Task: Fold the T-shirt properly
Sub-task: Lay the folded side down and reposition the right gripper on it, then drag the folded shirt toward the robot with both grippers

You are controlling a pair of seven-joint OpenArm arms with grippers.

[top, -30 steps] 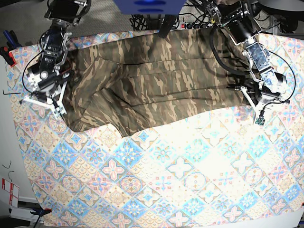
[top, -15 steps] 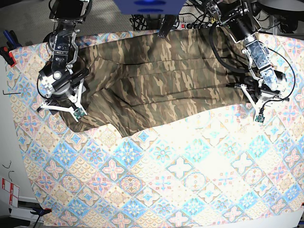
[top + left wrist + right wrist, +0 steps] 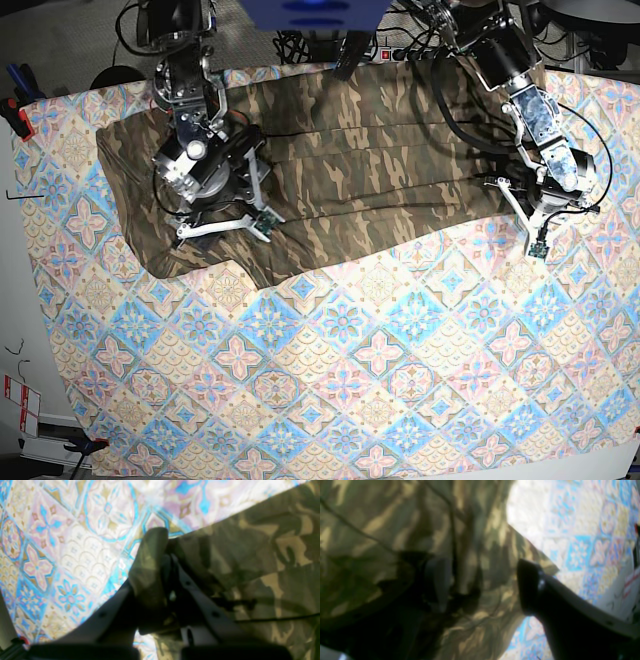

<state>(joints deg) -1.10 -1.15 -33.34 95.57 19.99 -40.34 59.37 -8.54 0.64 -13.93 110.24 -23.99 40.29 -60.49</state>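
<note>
Left jaws pinch T-shirt (image 3: pixel 350 170) edge; tiled cloth (image 3: pixel 380 360) (wrinkled) covers table.

Both wrist views are blurry; the T-shirt (image 3: pixel 330 170) reaches up to a blue thing at the top of the base view; the right gripper (image 3: pixel 222 225) hides some shirt; one finger (image 3: pixel 437 580) is dark and fuzzy.

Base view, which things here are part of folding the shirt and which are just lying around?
Part of the job:
camouflage T-shirt
left gripper, shut on the shirt's edge
right gripper, open over the shirt

Just lying about:
tile-patterned cloth
cables behind the table
</note>
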